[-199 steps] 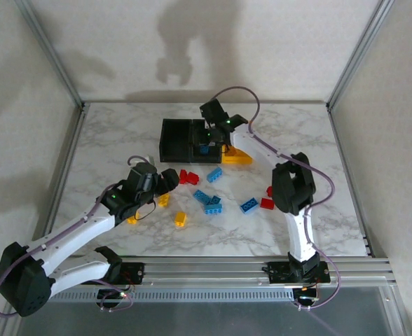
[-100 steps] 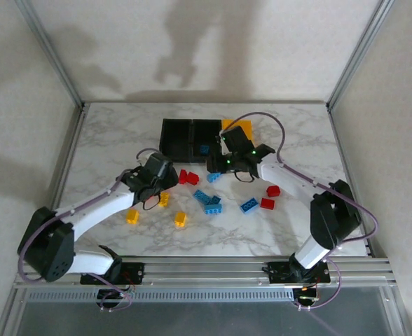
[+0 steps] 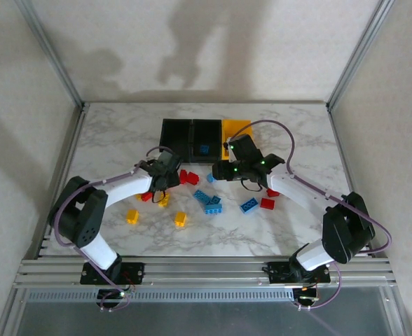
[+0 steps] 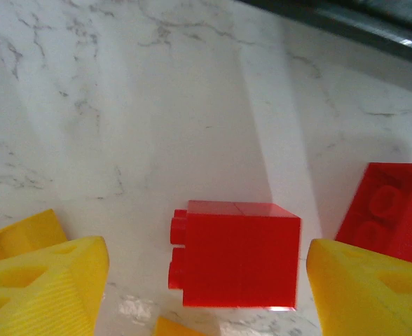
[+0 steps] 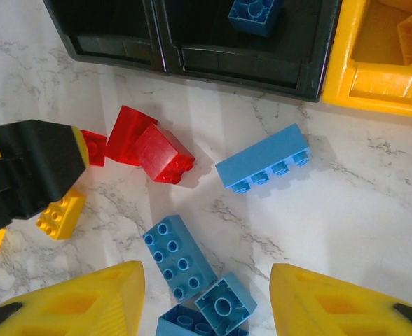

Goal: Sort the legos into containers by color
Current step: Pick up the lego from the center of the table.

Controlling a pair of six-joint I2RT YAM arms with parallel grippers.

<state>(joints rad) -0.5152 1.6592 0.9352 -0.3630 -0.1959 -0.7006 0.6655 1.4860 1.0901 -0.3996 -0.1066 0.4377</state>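
Red brick (image 3: 147, 197) lies on the table (image 3: 108, 147) in the top view, just beside the left gripper (image 3: 155, 190) and well short of the containers (image 3: 192, 140); we judge the left arm nearer than the right gripper (image 3: 218, 172). From the left wrist we find that brick (image 4: 237, 253) between the spread fingers (image 4: 45, 287), a gap either side, studs turned toward one finger. From the right wrist, that gripper stands spread and empty over blue bricks (image 5: 181, 255).

Red brick (image 4: 392, 210) cut by R edge, black bin (image 5: 388, 98) by top.
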